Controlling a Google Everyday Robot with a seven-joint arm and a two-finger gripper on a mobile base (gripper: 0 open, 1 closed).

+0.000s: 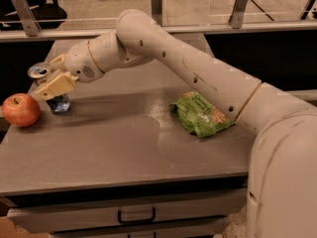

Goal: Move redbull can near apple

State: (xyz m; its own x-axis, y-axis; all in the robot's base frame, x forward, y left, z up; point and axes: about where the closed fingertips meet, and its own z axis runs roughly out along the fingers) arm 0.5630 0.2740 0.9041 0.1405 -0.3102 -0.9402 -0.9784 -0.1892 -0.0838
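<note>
Gripper (53, 85) at far-left of table (124, 148), jaws opening around redbull can (60, 103) mid-body. Can upright, base at or just above table, cannot tell which. Apple (21, 109) left of jaws, slightly nearer camera — near, not touching. Coming move likely short — finish release, back away from can. Green bag (200, 114) well apart, right.
</note>
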